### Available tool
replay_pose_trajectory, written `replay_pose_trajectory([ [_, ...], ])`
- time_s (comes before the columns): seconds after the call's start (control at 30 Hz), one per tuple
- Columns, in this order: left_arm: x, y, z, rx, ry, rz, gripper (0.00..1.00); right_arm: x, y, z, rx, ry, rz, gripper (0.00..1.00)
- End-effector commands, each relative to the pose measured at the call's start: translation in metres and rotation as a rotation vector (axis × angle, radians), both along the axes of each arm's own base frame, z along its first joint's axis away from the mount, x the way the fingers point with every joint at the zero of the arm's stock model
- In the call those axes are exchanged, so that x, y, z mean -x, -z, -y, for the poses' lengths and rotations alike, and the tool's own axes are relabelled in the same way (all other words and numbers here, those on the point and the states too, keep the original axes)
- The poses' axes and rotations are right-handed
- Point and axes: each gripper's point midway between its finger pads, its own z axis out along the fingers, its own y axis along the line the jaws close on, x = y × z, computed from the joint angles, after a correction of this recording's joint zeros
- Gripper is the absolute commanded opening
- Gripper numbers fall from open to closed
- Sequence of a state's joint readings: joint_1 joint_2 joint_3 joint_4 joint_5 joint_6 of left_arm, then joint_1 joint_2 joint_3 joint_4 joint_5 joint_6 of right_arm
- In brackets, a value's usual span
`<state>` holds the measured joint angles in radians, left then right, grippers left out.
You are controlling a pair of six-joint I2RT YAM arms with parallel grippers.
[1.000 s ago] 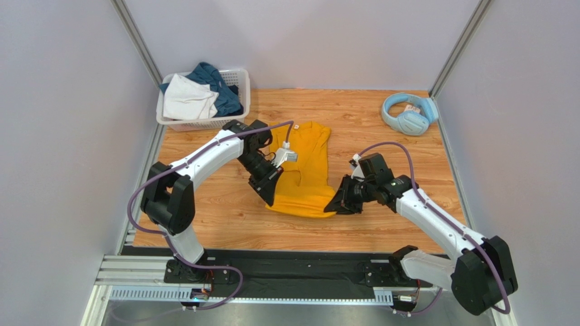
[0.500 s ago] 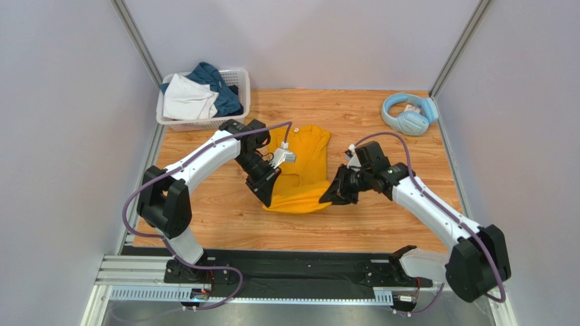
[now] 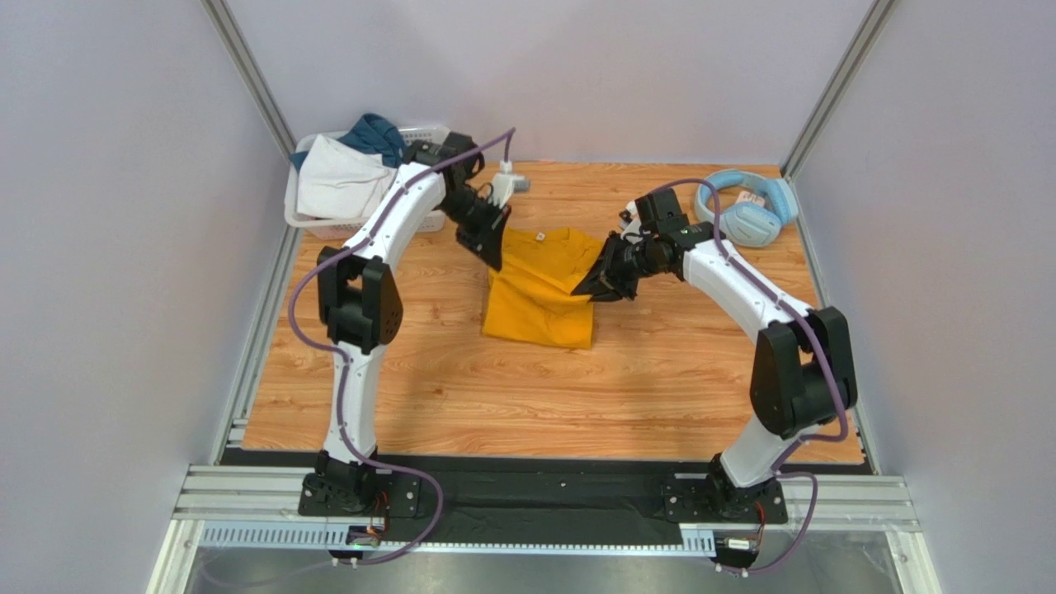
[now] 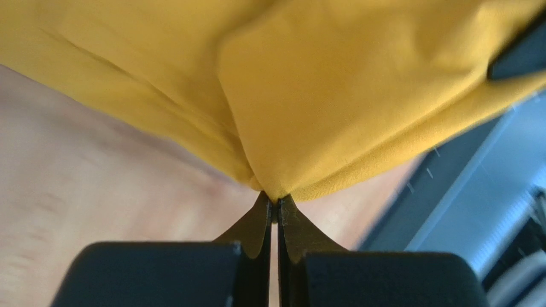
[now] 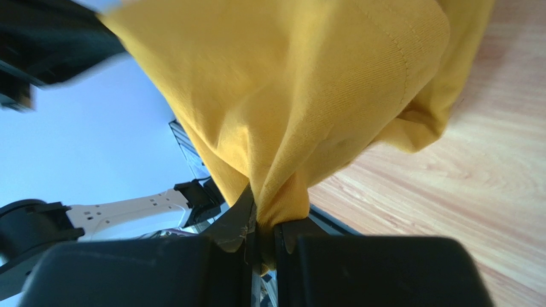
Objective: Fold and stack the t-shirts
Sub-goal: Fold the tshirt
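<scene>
The yellow shirt [image 3: 539, 291] is on the wooden table [image 3: 645, 384], just to the right of the white basket [image 3: 329, 227] and a little nearer to the arm bases. It is folded into a narrow shape. Its collar end is the end closer to the basket's row.

The left gripper [image 3: 490, 248] is right beside the basket's right front corner. Its two fingers are pressed together on the left corner of the yellow shirt's hem. In the left wrist view the cloth [image 4: 333, 83] is pinched between the tips of the left gripper [image 4: 277, 201], and it spreads out above the wood.

The right gripper [image 3: 590, 285] is further right from the basket, at the other side of the shirt. It is also clamped on the yellow cloth. In the right wrist view a thick bunch of the fabric [image 5: 288, 83] goes down between the fingers of the right gripper [image 5: 256, 220].

Inside the basket there is a white garment [image 3: 335, 180], and a dark blue garment [image 3: 372, 130] behind it. Light-blue headphones [image 3: 744, 210] lie far to the right of the basket, near the back edge of the table.
</scene>
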<state>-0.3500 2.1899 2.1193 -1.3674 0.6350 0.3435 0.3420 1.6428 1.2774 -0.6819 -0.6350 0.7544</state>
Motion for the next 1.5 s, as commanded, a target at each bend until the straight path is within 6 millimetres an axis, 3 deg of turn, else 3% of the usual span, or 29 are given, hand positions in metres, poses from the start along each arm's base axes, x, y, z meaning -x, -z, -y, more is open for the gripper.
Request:
replay_pose_trajectory([
  [0.0,0.000,-0.016,-0.025,-0.097,-0.077,-0.135,0.00,-0.030,-0.006,-0.001,-0.036,-0.002,0.034,0.00],
  [0.07,-0.014,-0.009,-0.024,-0.109,-0.082,-0.100,0.02,-0.041,-0.006,0.001,-0.052,0.009,0.033,0.00],
  [0.3,-0.022,0.026,-0.020,-0.121,-0.086,-0.153,0.01,-0.096,0.017,0.005,-0.120,0.045,-0.003,0.00],
  [0.47,-0.051,0.045,-0.020,-0.132,-0.125,-0.069,0.04,-0.130,0.050,0.009,-0.221,0.061,-0.065,0.03],
  [0.5,-0.057,0.046,-0.020,-0.131,-0.139,-0.048,0.08,-0.134,0.054,0.008,-0.236,0.059,-0.074,0.04],
  [0.53,-0.066,0.047,-0.022,-0.148,-0.176,-0.023,0.22,-0.141,0.063,0.007,-0.247,0.063,-0.094,0.10],
  [0.57,-0.084,0.046,-0.024,-0.131,-0.205,0.043,0.24,-0.147,0.065,0.010,-0.252,0.073,-0.096,0.16],
  [0.6,-0.090,0.042,-0.026,-0.124,-0.226,0.069,0.26,-0.151,0.070,0.011,-0.257,0.078,-0.103,0.23],
  [0.63,-0.098,0.038,-0.027,-0.116,-0.264,0.094,0.38,-0.154,0.073,0.011,-0.261,0.082,-0.108,0.36],
  [0.67,-0.115,0.032,-0.030,-0.085,-0.293,0.150,0.46,-0.163,0.077,0.011,-0.272,0.091,-0.117,0.42],
  [0.7,-0.118,0.020,-0.032,-0.063,-0.312,0.175,0.55,-0.167,0.078,0.012,-0.280,0.090,-0.115,0.47],
  [0.73,-0.122,0.013,-0.032,-0.039,-0.322,0.196,0.81,-0.171,0.077,0.011,-0.288,0.089,-0.114,0.53],
  [0.77,-0.129,0.003,-0.035,-0.021,-0.334,0.230,0.99,-0.177,0.077,0.015,-0.291,0.104,-0.120,0.56],
  [0.87,-0.131,-0.033,-0.038,0.022,-0.320,0.320,1.00,-0.189,0.064,0.021,-0.281,0.111,-0.076,0.68],
  [0.97,-0.111,-0.071,-0.032,0.118,-0.273,0.341,1.00,-0.190,0.048,0.033,-0.200,0.121,-0.046,0.73],
  [1.0,-0.089,-0.088,-0.022,0.202,-0.231,0.309,1.00,-0.194,0.027,0.038,-0.169,0.103,0.032,0.73],
  [1.07,-0.063,-0.098,-0.009,0.279,-0.181,0.257,1.00,-0.191,0.013,0.051,-0.107,0.123,0.058,0.75],
  [1.13,-0.032,-0.104,-0.001,0.341,-0.122,0.206,1.00,-0.182,-0.015,0.057,-0.094,0.127,0.118,0.76],
  [1.2,-0.005,-0.101,0.009,0.383,-0.058,0.165,1.00,-0.174,-0.031,0.050,-0.133,0.112,0.159,0.76],
  [1.23,0.000,-0.099,0.011,0.387,-0.045,0.164,1.00,-0.161,-0.046,0.040,-0.175,0.088,0.185,0.76],
  [1.3,0.011,-0.092,0.014,0.417,-0.034,0.122,1.00,-0.146,-0.048,0.028,-0.197,0.045,0.186,0.77],
  [1.43,0.017,-0.074,0.017,0.433,-0.025,0.062,1.00,-0.112,-0.033,-0.019,-0.256,-0.120,0.134,0.78],
  [1.47,0.019,-0.069,0.017,0.436,-0.023,0.045,1.00,-0.112,-0.012,-0.027,-0.262,-0.135,0.078,0.78],
])
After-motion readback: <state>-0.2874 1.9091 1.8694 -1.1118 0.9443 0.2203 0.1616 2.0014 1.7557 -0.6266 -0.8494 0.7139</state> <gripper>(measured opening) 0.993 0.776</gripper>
